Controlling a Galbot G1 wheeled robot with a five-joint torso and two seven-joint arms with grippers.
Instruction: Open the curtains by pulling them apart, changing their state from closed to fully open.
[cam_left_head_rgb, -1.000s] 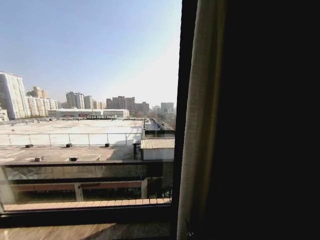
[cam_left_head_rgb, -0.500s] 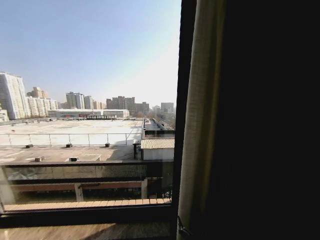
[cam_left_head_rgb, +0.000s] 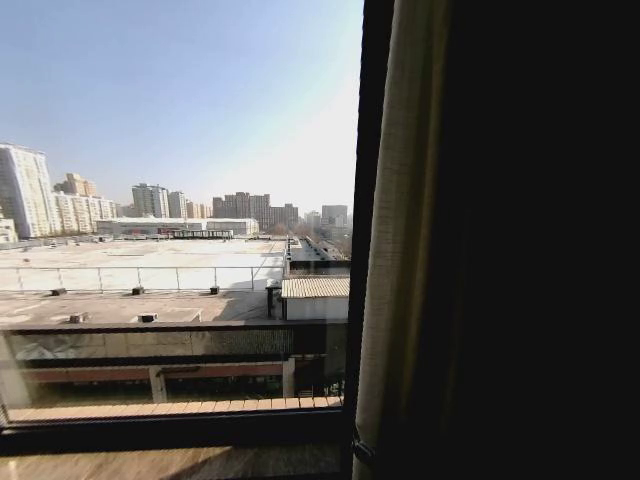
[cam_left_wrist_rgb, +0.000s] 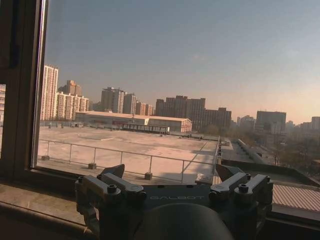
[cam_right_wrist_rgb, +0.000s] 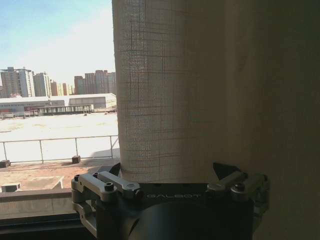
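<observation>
Now right end effector (cam_right_wrist_rgb: 170, 172) against curtains (cam_right_wrist_rgb: 200, 90)

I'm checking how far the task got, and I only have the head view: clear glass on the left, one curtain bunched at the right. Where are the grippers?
Observer: The right gripper is up against the curtain, fingers spread wide with the fabric's edge between them.
Operator: Clamped on it?
Observer: No, it is open.
Operator: And the left arm?
Observer: The left gripper is open too. It faces bare glass beside the dark window frame.
</observation>
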